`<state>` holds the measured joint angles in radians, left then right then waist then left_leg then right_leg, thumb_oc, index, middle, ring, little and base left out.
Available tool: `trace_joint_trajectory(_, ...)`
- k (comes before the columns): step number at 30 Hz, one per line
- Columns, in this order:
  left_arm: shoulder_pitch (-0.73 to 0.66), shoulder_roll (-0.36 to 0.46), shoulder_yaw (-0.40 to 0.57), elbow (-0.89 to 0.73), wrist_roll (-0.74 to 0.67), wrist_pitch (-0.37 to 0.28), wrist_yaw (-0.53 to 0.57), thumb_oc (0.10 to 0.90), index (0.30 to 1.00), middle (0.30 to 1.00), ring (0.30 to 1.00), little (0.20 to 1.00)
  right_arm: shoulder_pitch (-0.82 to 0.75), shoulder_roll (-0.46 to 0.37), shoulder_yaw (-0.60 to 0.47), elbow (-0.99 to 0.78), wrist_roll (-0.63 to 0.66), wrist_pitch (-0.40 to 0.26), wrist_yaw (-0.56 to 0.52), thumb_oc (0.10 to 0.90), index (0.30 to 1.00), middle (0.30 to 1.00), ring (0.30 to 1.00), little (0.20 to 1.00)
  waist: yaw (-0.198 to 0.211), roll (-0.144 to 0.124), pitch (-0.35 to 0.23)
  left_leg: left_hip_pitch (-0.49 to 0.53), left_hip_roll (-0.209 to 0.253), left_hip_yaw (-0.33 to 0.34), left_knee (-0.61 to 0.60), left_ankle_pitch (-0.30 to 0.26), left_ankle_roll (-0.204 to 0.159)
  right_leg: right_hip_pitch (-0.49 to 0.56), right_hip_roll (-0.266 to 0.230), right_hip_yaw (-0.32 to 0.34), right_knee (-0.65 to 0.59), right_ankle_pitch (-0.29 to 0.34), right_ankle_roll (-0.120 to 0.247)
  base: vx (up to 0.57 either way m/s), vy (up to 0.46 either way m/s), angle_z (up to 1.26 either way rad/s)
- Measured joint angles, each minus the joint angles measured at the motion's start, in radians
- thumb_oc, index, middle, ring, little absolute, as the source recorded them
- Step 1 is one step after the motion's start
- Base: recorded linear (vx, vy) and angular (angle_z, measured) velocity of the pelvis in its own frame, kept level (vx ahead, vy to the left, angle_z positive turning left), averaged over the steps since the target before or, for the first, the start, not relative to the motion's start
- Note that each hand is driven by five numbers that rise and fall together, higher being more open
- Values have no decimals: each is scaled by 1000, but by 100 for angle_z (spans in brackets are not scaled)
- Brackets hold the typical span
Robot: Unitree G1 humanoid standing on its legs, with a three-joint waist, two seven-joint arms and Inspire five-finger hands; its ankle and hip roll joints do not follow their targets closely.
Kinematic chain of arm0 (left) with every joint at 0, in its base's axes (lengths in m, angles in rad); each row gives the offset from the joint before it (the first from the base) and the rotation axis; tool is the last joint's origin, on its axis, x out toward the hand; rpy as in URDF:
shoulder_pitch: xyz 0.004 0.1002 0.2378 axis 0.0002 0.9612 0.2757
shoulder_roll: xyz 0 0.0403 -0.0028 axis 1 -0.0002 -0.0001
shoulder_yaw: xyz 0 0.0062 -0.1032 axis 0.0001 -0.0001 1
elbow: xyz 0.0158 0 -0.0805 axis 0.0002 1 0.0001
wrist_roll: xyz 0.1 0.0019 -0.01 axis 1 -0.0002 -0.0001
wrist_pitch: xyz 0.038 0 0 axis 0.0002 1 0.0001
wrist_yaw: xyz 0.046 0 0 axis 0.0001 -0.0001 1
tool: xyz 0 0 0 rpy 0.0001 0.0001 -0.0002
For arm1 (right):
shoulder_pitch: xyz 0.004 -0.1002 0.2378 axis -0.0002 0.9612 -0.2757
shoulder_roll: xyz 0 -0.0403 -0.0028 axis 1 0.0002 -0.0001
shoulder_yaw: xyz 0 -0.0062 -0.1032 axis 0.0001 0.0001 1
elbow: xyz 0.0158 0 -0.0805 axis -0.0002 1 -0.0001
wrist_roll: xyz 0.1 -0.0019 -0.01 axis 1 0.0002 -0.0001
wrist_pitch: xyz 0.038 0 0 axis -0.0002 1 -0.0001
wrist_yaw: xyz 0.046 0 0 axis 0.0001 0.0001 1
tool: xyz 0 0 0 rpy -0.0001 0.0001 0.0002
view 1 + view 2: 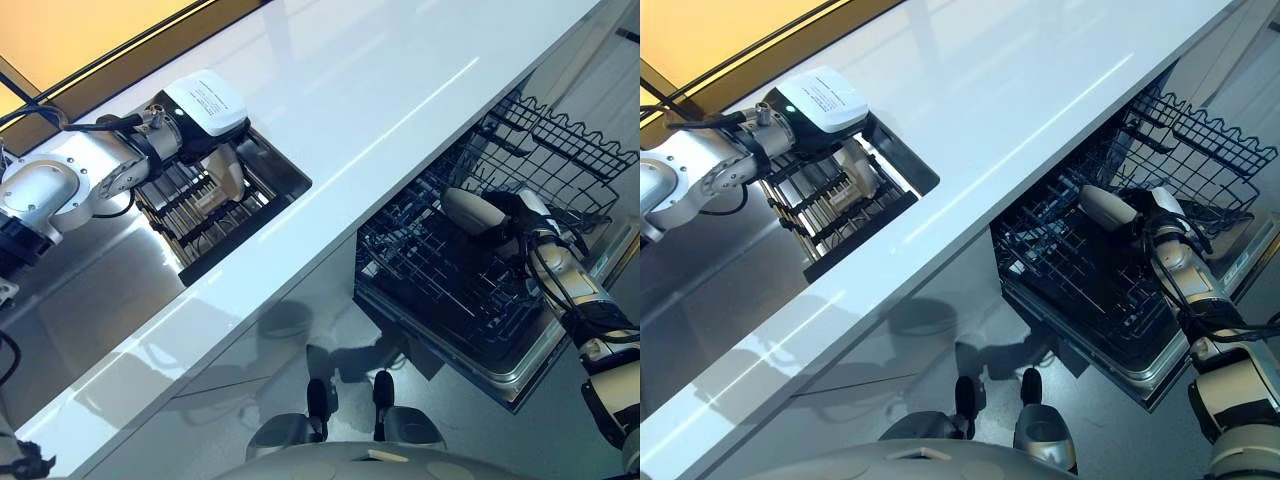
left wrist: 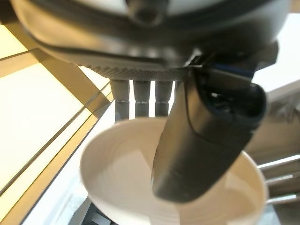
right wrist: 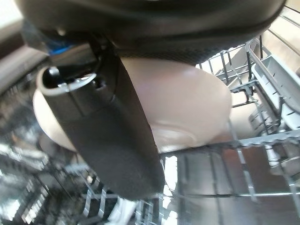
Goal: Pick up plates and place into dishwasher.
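The right hand (image 1: 520, 222) is letting go of a beige plate (image 1: 470, 210) in the dishwasher's lower rack (image 1: 440, 290), while the left hand (image 1: 845, 150) is closing on a white plate (image 2: 140, 183) at the sink's dish rack (image 1: 215, 215).

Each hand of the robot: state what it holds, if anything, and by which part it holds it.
The left hand holds nothing yet; it is closing on a white plate's rim, over the dish rack. The right hand is letting go of a beige plate's edge, in the dishwasher basket.
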<state>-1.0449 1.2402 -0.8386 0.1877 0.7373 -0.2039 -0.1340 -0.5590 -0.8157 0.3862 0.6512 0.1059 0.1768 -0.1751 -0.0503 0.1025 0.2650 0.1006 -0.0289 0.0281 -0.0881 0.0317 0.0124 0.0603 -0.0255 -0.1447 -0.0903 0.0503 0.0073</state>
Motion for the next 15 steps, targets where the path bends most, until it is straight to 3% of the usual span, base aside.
trace_joint_trajectory(4, 0, 0, 0, 29, 24, -27, -4, 100, 300, 300, 300, 200, 11, 3, -63, -116, 63, -13, -66, 800, 900, 900, 900, 900, -9, 0, 0, 2, 3, 5, 0, 0, 0, 0, 2, 2, 0, 1, -2, -43, -18, -4)
trace_joint_trajectory(11, 33, 1, 7, 50, 53, -38, 70, 100, 300, 300, 300, 200, 47, 2, -161, -278, 28, -78, -138, 800, 900, 900, 900, 900, -11, -1, 1, 12, 8, 4, 0, 0, 0, 12, 2, -1, 0, 2, -2, -43, -9, 1)
trace_joint_trajectory(15, 98, 3, 74, 53, 52, -37, 109, 100, 300, 300, 300, 200, 75, 2, -198, -335, 9, -115, -149, 800, 900, 900, 900, 900, -8, -2, 2, 15, 8, 5, 0, 0, 0, 15, 3, -1, 0, 2, -2, -41, -8, 1)
